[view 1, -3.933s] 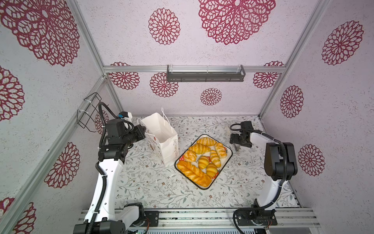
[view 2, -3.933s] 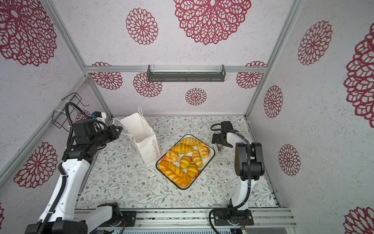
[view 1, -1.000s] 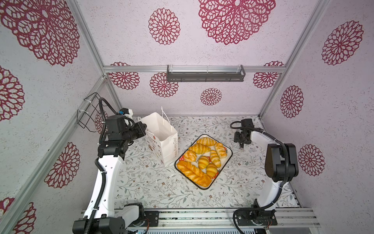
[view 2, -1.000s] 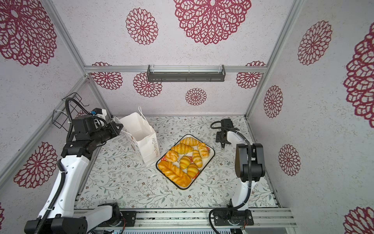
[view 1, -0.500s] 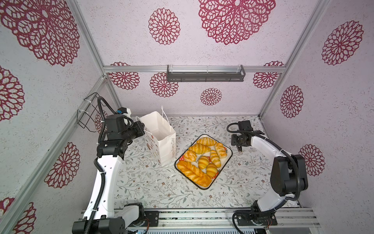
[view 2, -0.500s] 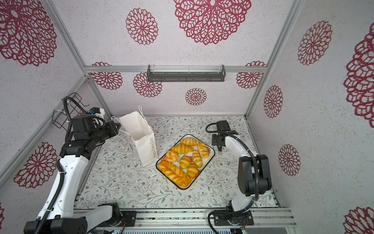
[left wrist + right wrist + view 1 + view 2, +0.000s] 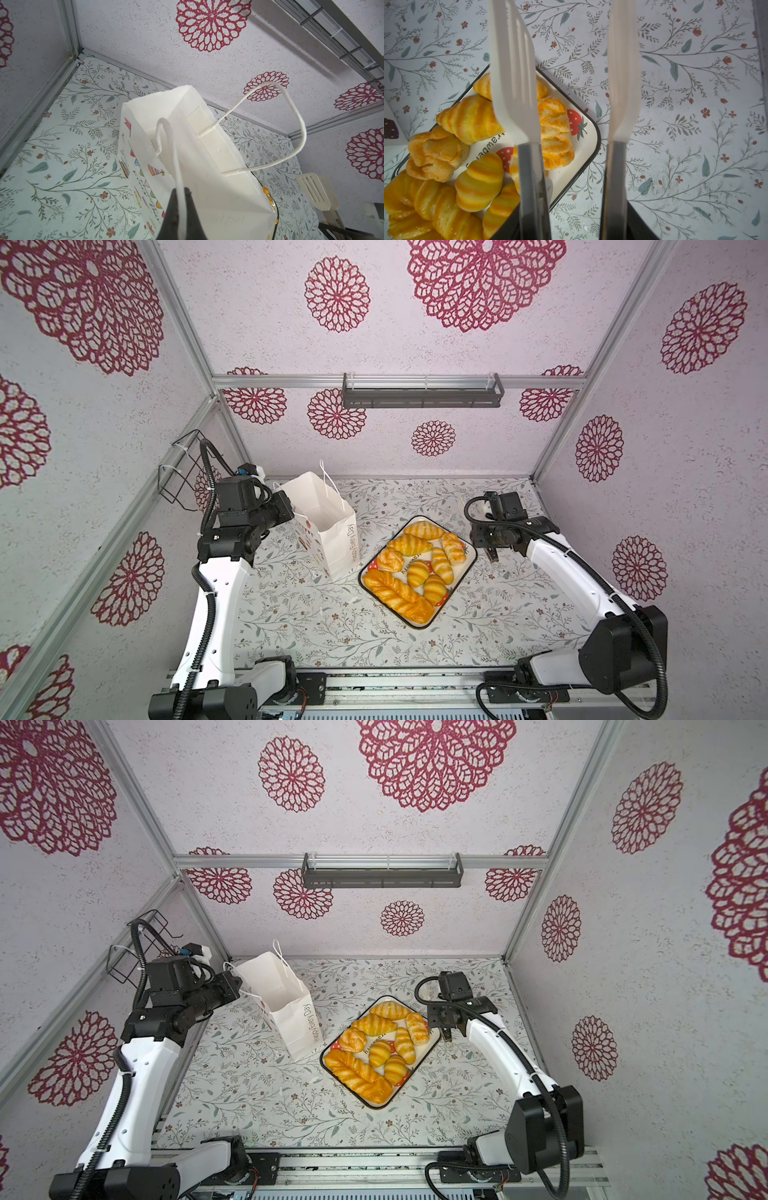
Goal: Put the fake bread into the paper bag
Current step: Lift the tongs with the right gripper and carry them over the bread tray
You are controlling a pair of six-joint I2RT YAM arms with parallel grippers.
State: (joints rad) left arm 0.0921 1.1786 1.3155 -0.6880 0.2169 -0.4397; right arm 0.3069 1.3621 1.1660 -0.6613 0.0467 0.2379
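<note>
Left wrist | left gripper (image 7: 180, 192) pinching paper bag (image 7: 214, 199) cord (image 7: 175, 164) | right gripper (image 7: 568, 41) slotted blades (image 7: 512, 79) parted

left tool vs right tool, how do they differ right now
The left tool is shut, pinching the paper bag's cord handle; the right tool stands open and holds nothing. The left tool sits up at the bag's mouth, while the right tool hovers at the tray's edge, by the fake bread. Shared: neither holds any bread.
</note>
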